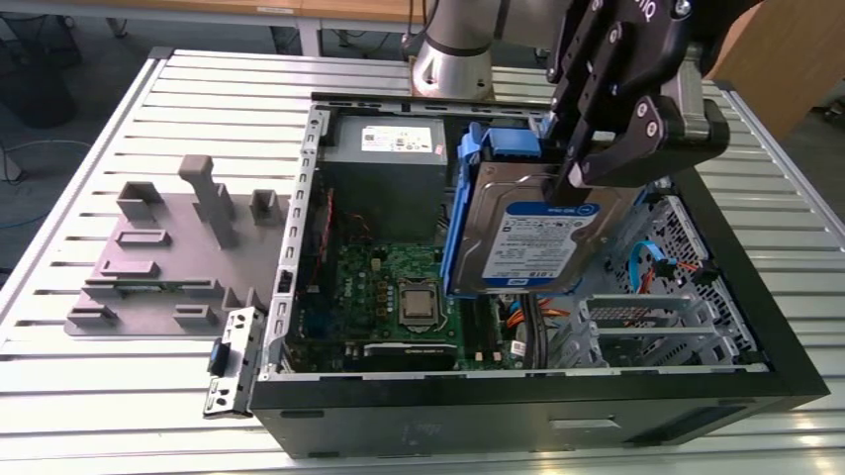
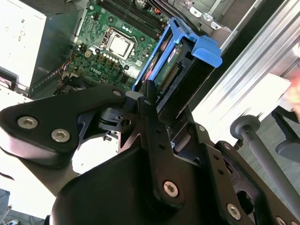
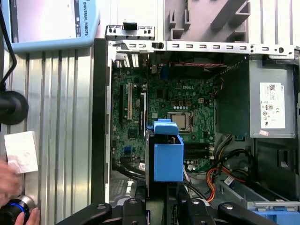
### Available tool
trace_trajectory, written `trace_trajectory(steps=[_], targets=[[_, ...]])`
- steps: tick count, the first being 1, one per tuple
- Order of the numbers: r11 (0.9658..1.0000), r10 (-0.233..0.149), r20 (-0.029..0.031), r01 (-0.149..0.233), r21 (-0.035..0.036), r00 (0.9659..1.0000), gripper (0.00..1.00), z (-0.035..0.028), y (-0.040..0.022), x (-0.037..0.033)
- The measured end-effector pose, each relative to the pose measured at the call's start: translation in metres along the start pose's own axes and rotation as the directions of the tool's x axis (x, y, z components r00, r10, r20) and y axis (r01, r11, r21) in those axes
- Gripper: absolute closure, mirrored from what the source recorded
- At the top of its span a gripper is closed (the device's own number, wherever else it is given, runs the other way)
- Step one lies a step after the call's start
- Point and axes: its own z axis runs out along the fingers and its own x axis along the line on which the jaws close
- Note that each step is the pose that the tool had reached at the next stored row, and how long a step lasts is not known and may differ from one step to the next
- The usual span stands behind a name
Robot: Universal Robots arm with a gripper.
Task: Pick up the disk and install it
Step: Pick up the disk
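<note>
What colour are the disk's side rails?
Bright blue; the rails on the disk show best in the exterior view.

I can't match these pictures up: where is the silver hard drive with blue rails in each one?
Exterior view: flat silver metal hard drive with blue plastic rails, tilted above the open case.
Second wrist view: edge-on, beside the green motherboard.
First wrist view: blue end, before the motherboard.
Shared landmark: square silver processor.

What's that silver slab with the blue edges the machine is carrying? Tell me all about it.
The disk is a flat silver metal rectangle with a white-and-blue label and blue plastic side rails. It hangs tilted over the open computer case, held by the black pincer clamped on its upper end.
</note>
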Motion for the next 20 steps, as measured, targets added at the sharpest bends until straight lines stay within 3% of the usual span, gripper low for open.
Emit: trace_trajectory(steps=[20], targets=[[1.0, 0.0, 0.0, 0.0, 0.0, 1.0, 0.65, -0.0012, -0.0266, -0.0003]])
